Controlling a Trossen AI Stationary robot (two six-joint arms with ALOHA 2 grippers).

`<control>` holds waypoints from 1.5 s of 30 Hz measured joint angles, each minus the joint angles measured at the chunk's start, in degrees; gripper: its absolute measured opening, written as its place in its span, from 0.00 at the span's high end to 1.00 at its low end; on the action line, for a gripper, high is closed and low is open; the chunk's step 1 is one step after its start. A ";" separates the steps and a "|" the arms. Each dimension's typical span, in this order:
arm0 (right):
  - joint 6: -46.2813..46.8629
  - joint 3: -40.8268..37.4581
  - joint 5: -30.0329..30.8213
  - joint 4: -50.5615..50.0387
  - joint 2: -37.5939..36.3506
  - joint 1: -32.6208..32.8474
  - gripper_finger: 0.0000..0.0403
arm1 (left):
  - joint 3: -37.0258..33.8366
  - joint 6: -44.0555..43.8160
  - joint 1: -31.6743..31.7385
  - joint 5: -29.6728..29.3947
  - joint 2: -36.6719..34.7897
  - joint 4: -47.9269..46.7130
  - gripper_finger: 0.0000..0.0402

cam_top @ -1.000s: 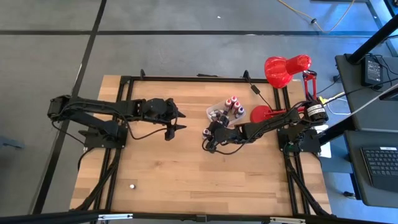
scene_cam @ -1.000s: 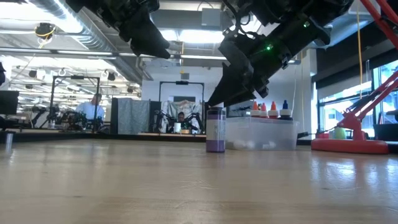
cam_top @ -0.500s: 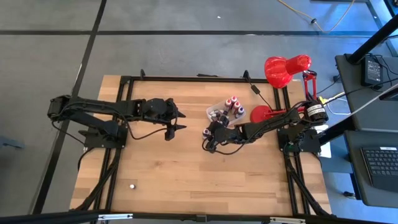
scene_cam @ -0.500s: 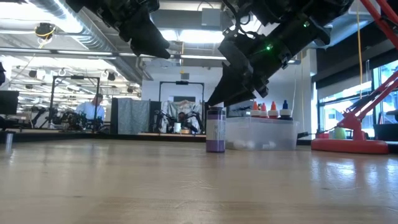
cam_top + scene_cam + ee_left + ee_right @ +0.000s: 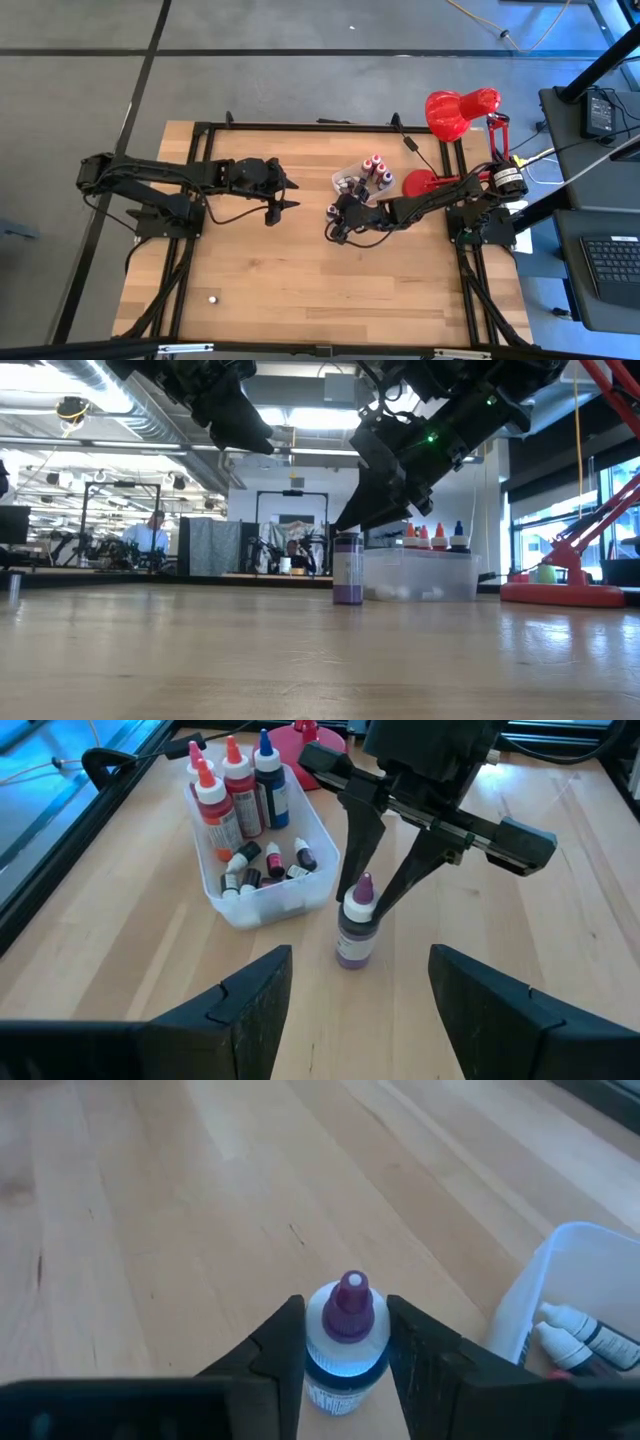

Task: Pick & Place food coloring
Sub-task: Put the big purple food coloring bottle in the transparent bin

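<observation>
No text, brand, number or sign can be read in any of the views. The purple bottle point(image 5: 355, 927) standing upright on the desk point(image 5: 520, 970) between the fingers of the right pincer point(image 5: 372, 890) carries a label, but its print is too small to make out. The bottles in the clear tub point(image 5: 262, 900) just beside that pincer show no legible lettering either.
</observation>
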 joint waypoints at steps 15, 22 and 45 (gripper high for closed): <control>9.65 0.05 16.08 -6.21 -12.52 0.13 0.69 | 0.00 0.00 0.00 0.00 0.02 -0.02 0.42; 21.97 0.11 24.16 -25.62 -19.50 0.13 0.69 | 0.00 0.07 0.00 -1.42 0.02 -0.02 0.42; 32.01 0.07 24.10 -32.53 -7.08 -6.32 0.68 | 0.00 1.95 0.00 -3.34 0.02 0.00 0.42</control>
